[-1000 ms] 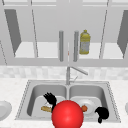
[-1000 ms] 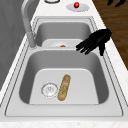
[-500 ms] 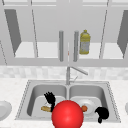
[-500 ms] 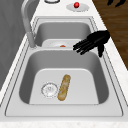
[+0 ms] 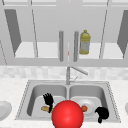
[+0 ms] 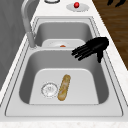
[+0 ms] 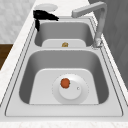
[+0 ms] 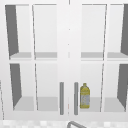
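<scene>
Currently, left hand (image 6: 93, 48): fingers spread and straight, holding nothing, hovering above the left basin (image 6: 30, 75).
Bread roll (image 6: 64, 87): lying flat on the basin floor, below the hand, clear of it, just beside the drain (image 6: 49, 89).
Right hand (image 5: 102, 113): over the sink's near right rim, fingers curled.

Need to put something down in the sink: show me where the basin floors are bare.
Left basin: bare floor right of the bread roll; drain crowds its left. Right basin: plate with a small orange fruit fills the middle, leaving the edges.
</scene>
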Tool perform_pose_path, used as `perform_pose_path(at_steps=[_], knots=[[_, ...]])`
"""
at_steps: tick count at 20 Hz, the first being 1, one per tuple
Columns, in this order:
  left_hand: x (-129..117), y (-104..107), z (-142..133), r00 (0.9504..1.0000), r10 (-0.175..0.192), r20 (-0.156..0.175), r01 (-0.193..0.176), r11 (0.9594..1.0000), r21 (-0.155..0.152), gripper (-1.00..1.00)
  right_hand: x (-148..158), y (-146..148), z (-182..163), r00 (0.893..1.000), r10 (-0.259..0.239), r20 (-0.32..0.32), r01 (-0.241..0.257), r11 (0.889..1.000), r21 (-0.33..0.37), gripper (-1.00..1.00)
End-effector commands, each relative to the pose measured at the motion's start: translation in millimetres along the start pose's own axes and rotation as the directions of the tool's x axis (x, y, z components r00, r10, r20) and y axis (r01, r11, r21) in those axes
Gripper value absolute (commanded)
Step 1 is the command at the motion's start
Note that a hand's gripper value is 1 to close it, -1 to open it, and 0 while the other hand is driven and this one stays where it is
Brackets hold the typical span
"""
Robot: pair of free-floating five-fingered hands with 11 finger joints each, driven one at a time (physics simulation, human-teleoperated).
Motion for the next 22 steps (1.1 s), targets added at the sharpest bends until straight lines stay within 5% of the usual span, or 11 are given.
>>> perform_pose_path(at_steps=[1, 11, 16, 20, 22], knots=[[-5, -14, 8, 0.9923, 0.085, 0.089, -0.082, 0.9957, -0.045, -1.00, 0, 0, 0, 1.000, 0.000, 0.000, 0.000, 1.000, 0.000, 0.00], [-16, -46, 28, 0.9741, 0.186, 0.129, -0.178, 0.9815, -0.072, -1.00, 0, 0, 0, 1.000, 0.000, 0.000, 0.000, 1.000, 0.000, 0.00], [-23, -57, 37, 0.9672, 0.207, 0.147, -0.199, 0.9779, -0.064, -1.00, 0, 0, 0, 1.000, 0.000, 0.000, 0.000, 1.000, 0.000, 0.00], [-35, -62, 45, 0.9711, 0.186, 0.149, -0.182, 0.9824, -0.043, -1.00, 0, 0, 0, 1.000, 0.000, 0.000, 0.000, 1.000, 0.000, 0.00], [-45, -61, 46, 0.9713, 0.198, 0.132, -0.194, 0.9802, -0.039, -1.00, 0, 0, 0, 1.000, 0.000, 0.000, 0.000, 1.000, 0.000, 0.00]])
